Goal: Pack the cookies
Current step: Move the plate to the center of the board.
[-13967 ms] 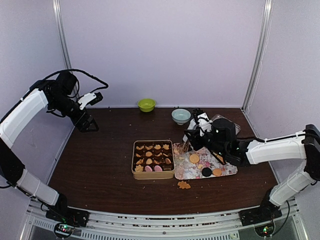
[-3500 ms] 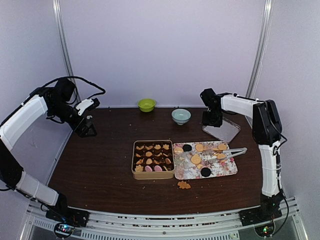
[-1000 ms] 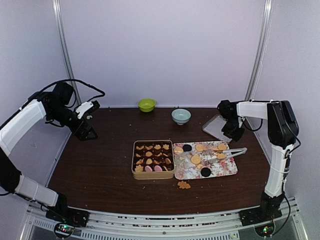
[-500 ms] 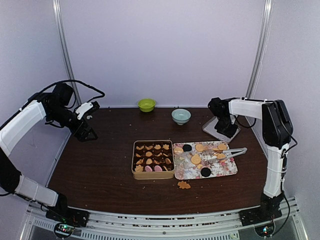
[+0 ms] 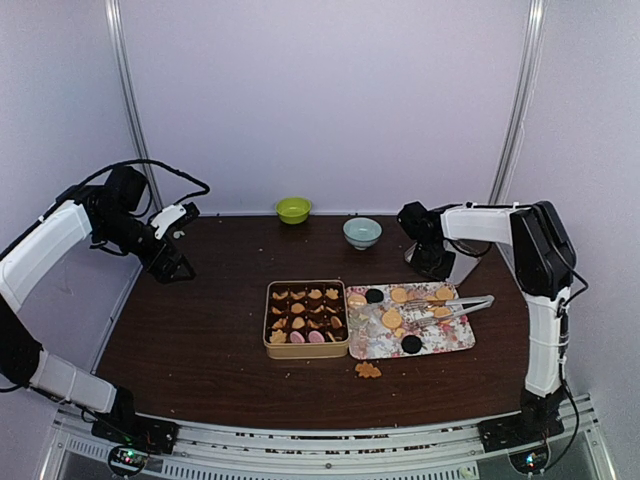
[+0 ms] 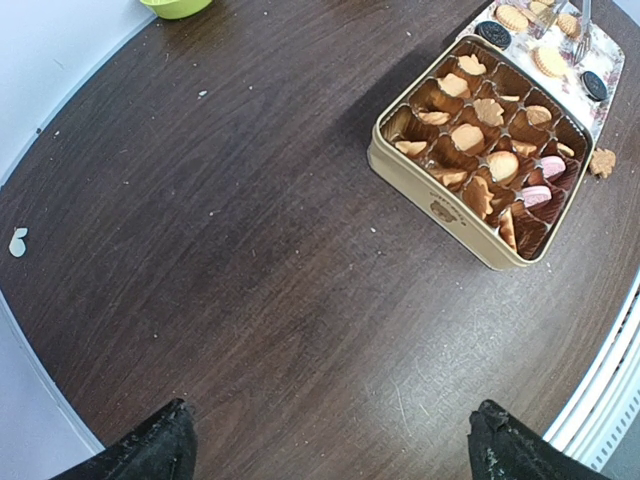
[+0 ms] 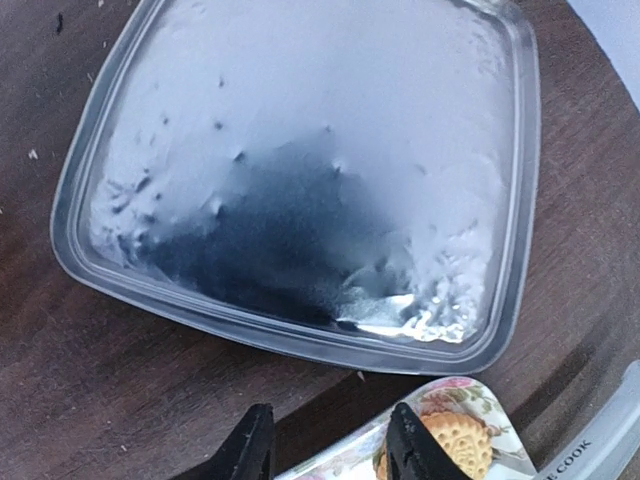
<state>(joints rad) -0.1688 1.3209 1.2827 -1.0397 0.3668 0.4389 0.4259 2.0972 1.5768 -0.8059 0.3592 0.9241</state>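
1. Plainly, the left tool (image 6: 335, 455) is spread wide. Its two dark fingertips (image 6: 160, 445) sit in the bottom corners of the left wrist view, with only bare tabletop (image 6: 250, 250) between them, and it holds nothing.
2. From above, that tool hangs at the left of the frame, well apart from the tin (image 5: 306, 347).
3. The right tool (image 7: 332, 450) has a narrower gap, and nothing is gripped in it. Its fingertips (image 7: 250, 445) stand at the bottom edge of the right wrist view, on either side of the edge of a flowered tray, just below a clear plastic lid (image 7: 300, 180). Whether they touch either one cannot be told.
4. The lid lies flat and fills most of that view.
5. Most of the cookies (image 5: 306, 310) sit in the tin's dark cups at the middle of the top view. They are mainly tan, with a few pink ones in the bottom row.
6. More cookies, tan ones and two dark ones, lie on the tray just beside the tin on the right. Metal tongs (image 5: 455, 303) rest across the tray.
7. A loose cookie (image 5: 368, 370) lies on the tabletop just below the tray's lower left corner.
8. A green bowl (image 5: 293, 209) and a pale bowl (image 5: 361, 232) stand near the top edge of the tabletop.
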